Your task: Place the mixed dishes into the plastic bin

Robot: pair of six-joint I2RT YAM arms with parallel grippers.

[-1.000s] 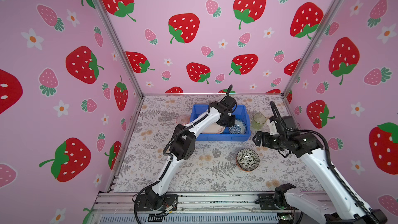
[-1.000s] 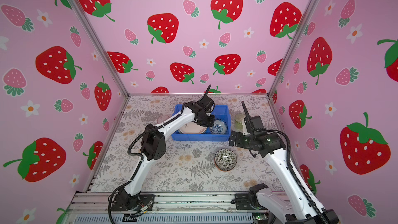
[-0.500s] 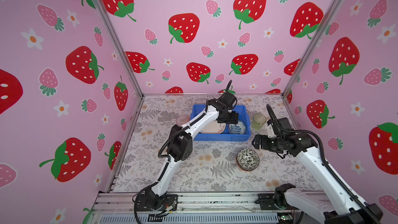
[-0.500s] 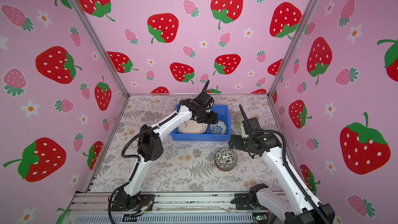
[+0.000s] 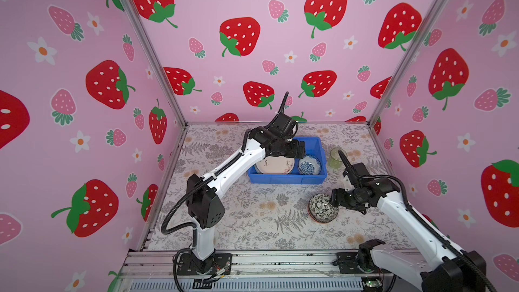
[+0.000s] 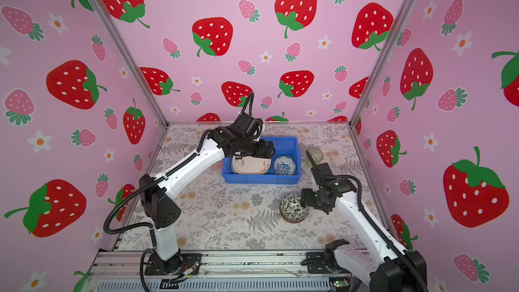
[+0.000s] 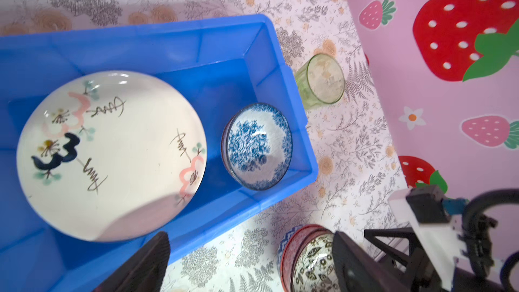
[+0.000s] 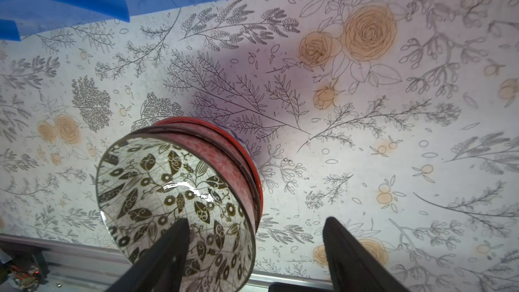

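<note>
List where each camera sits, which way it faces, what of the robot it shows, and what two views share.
Both top views: high at the front, looking down over the table; both arms, the blue bin, the stacked bowls.
Left wrist: above the bin, looking down on the cream plate and blue bowl; the left gripper shows, open.
Right wrist: low over the table, facing the stacked bowls; the right gripper, open, straddles their rim.
Shared: left wrist and top views show the green tumbler.
</note>
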